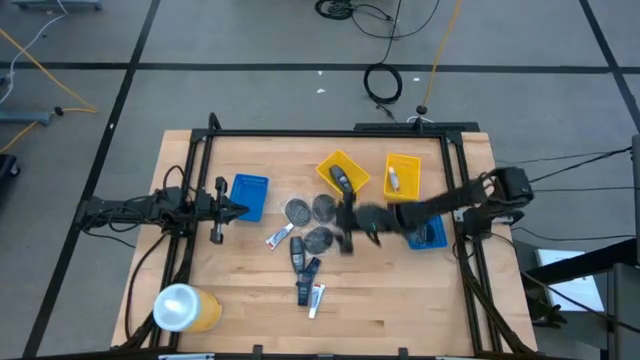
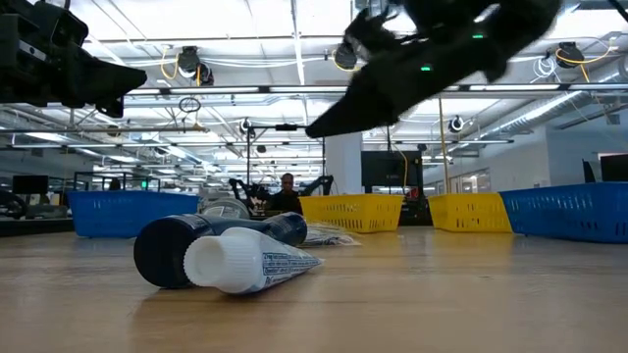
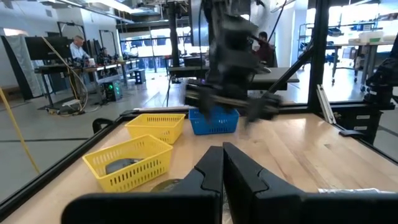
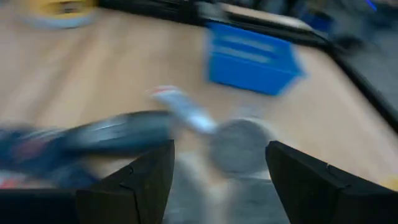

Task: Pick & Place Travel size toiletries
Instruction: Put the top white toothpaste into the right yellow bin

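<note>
Reaching toward frame centre, the right gripper (image 1: 349,222), fingers spread and empty, must next settle over a grey disc (image 1: 318,239) and clamp.

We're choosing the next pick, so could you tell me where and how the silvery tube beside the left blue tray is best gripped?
Judging from above, grip the silvery tube mid-body, fingers across its narrow width. It lies flat on the wood, one end touching a grey disc's clear wrapping.

We count four trays: two yellow (image 1: 342,170) (image 1: 402,176), two blue (image 1: 249,194) (image 1: 429,234). Three grey discs (image 1: 298,211) (image 1: 324,207) (image 1: 318,239), three dark bottles (image 1: 297,252) (image 1: 306,272) (image 1: 341,180) and three white tubes (image 1: 279,237) (image 1: 316,298) (image 1: 394,179). One orange cup (image 1: 186,308).
</note>
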Robot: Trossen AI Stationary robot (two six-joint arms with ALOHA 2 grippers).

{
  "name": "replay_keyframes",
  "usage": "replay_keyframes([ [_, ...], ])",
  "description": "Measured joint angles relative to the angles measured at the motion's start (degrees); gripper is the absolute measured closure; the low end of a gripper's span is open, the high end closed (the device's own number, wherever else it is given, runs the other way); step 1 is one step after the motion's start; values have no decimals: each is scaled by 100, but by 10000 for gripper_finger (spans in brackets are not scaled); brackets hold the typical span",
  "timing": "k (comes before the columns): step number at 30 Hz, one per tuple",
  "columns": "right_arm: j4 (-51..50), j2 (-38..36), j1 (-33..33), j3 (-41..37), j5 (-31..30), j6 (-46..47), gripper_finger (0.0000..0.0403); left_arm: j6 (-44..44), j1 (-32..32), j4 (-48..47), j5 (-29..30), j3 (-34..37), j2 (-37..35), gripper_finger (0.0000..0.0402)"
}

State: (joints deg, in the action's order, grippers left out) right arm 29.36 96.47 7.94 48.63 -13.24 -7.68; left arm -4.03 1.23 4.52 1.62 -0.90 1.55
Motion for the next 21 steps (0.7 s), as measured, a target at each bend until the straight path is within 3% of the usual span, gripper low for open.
replay_keyframes([
  [5, 1948, 502, 668, -808, -20, -114, 157, 0, 0, -2, -2, 0, 0, 392],
  [10, 3543, 1074, 670, -1327, -44, 314, 157, 0, -1, 1, -2, 2, -1, 392],
  [15, 4193, 1523, 556, -1533, -52, 579, 157, 0, -1, 0, -1, 1, -1, 392],
  [21, 4259, 1717, 411, -1592, -21, 489, 157, 0, 1, 3, -2, 2, -1, 392],
])
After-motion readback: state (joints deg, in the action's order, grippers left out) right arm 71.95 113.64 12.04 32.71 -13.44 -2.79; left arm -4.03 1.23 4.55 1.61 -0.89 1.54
